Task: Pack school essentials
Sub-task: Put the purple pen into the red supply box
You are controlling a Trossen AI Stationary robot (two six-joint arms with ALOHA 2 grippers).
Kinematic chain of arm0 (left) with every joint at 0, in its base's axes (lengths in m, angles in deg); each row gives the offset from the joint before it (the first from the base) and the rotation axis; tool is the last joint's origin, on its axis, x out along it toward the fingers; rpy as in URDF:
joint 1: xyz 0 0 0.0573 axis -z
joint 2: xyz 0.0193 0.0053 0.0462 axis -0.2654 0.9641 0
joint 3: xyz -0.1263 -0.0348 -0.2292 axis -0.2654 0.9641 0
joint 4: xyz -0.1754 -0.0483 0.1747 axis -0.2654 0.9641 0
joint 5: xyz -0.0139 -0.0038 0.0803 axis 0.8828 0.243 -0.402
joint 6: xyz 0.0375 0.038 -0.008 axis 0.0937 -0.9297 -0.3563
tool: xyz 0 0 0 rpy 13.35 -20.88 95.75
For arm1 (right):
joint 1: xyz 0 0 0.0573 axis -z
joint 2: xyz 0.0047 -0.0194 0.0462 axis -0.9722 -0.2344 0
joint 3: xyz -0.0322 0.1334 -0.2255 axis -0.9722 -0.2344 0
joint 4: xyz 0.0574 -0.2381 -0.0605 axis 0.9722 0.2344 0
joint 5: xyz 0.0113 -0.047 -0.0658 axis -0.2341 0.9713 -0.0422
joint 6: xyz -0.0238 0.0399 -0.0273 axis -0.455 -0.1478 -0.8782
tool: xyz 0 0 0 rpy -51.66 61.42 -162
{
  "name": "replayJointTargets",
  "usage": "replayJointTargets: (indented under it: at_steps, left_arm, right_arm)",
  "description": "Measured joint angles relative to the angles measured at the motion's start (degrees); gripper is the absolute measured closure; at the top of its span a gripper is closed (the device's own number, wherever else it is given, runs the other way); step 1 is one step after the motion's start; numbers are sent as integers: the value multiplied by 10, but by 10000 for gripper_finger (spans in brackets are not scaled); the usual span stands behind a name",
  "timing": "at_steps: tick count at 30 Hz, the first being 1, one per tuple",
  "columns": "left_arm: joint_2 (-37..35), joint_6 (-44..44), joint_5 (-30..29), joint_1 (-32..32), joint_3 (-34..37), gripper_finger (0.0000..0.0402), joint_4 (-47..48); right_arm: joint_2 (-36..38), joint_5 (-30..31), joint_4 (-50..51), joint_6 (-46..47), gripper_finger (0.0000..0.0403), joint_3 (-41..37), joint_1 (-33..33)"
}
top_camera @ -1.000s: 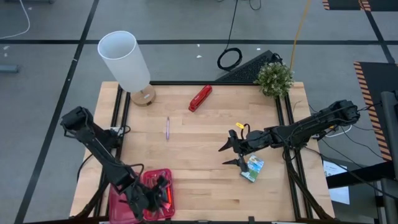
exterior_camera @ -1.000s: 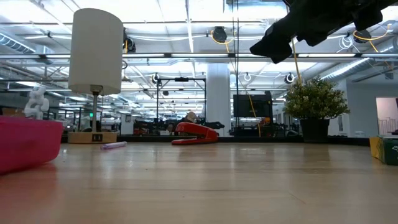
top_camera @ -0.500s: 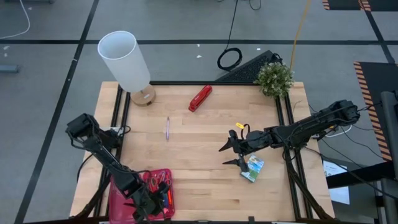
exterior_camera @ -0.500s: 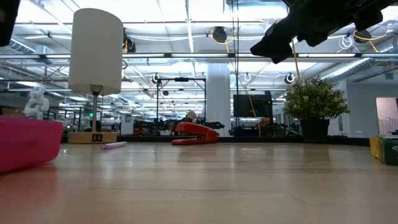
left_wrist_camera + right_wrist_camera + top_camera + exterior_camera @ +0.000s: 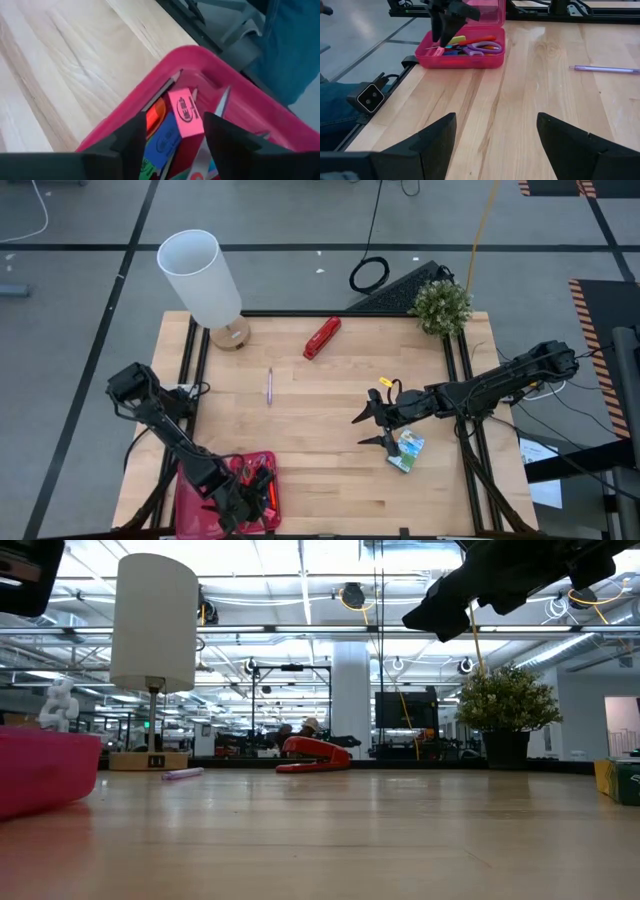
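Note:
A pink box [image 5: 215, 500] stands at the table's near left corner. It holds a pink eraser [image 5: 185, 112], a blue eraser [image 5: 162, 142] and purple-handled scissors [image 5: 485, 48]. My left gripper [image 5: 255, 495] hangs open over the box, fingers pointing down, one on either side of the pink eraser [image 5: 175, 120]. My right gripper [image 5: 368, 426] is open above the table right of centre, level and pointing toward the left edge [image 5: 492, 145]. The green-yellow crayon box [image 5: 407, 450] lies flat just beside it. A purple pen [image 5: 269, 387] lies on the wood left of centre.
A white lamp [image 5: 200, 280] stands at the far left corner, a red stapler [image 5: 322, 337] lies at the far middle and a potted plant [image 5: 440, 305] stands at the far right. A small yellow tag is on my right arm's cable.
My left arm has shifted a little over the pink box, its gripper staying above the box's right part. In the low view a dark part of it has come into the upper left corner. My right arm has kept still.

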State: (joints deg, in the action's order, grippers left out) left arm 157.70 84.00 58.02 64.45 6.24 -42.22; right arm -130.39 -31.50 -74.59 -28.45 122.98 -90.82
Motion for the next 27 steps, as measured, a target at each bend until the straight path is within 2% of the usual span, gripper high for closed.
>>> replayJointTargets:
  at_steps: [3, 6, 13, 16, 22, 27]
  left_arm:
    - [0, 2, -14, 1, 0, 193, 4]
    - [0, 27, -65, -2, 0, 196, 4]
    - [-8, 84, -290, -41, 0, 236, 30]
    - [-26, 134, -343, -74, 0, 252, 63]
    - [-83, 222, -354, -147, 1, 276, 123]
    - [-142, 272, -290, -215, 1, 281, 138]
  right_arm:
    - [0, 0, 0, 0, 133, 0, 0]
    - [0, 2, -1, 3, 133, 0, 0]
    - [0, 59, -5, 5, 133, 0, 0]
    - [0, 62, -2, -4, 133, 0, 1]
    - [0, 62, 5, -24, 133, 0, 1]
    - [0, 62, 13, -27, 133, 0, 2]
